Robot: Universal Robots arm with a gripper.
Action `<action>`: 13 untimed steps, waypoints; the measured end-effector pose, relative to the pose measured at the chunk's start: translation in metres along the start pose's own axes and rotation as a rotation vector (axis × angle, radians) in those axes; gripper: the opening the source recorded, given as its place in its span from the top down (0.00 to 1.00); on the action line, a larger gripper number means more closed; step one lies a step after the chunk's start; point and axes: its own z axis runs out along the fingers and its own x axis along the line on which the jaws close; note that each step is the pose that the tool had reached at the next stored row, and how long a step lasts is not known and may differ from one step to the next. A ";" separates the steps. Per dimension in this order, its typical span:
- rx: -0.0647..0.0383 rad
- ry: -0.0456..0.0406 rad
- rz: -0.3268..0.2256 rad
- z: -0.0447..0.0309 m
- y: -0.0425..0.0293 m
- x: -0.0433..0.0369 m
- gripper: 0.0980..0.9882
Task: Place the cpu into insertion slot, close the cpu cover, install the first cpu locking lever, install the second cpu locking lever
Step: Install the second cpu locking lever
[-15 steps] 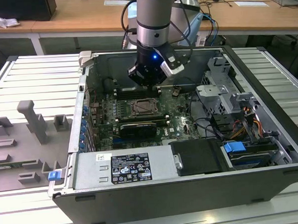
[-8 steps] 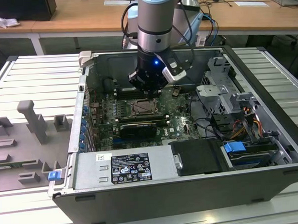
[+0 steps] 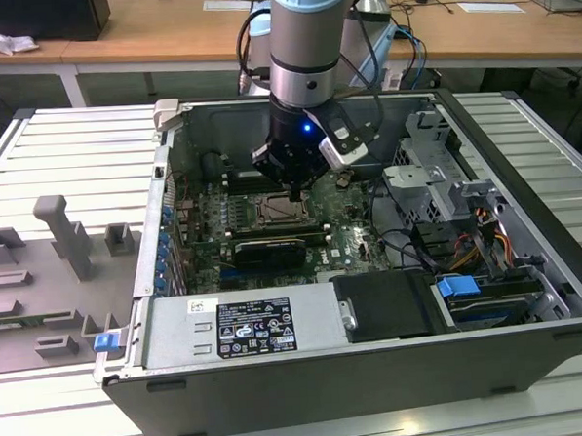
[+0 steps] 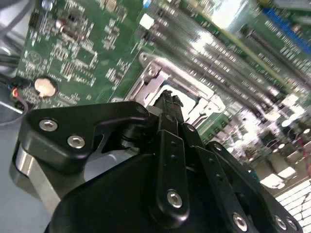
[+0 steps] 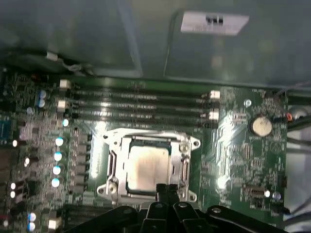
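Overhead, the arm's black gripper [image 3: 296, 190] hangs inside an open computer case [image 3: 528, 264] that lies on its side on a ribbed grey metal counter [image 3: 63, 152], its tips just above the near edge of the processor socket. In the first wrist view the gripper [image 5: 167, 189] shows its two fingers [image 5: 162, 190] pressed together with nothing between them, poised at the socket's rim. The cpu [image 5: 148, 166], its dull silver top catching a soft glare, sits flat in the insertion slot, and the cpu cover [image 5: 150, 141] lies down around it as a bright square frame with the chip showing through its open centre. In the second wrist view the same closed jaws of the gripper [image 4: 167, 99] reach toward the cpu cover [image 4: 160, 80] on the green motherboard [image 4: 82, 43]. Whether the locking levers are latched cannot be told. Rows of memory slots [image 5: 141, 104] run just beyond the socket, and a round coin battery [image 5: 261, 125] lies well apart from it. Grey fixture blocks [image 3: 63, 240] stand on the counter at the exterior view's left, and wooden desks [image 3: 164, 29] cross the room behind.
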 end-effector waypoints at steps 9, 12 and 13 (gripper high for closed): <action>-0.001 -0.0001 0.000 -0.0005 -0.0122 0.0018 0.99; -0.002 -0.0002 0.000 -0.0007 -0.0155 0.0028 0.99; -0.002 -0.0002 0.000 -0.0007 -0.0156 0.0029 0.99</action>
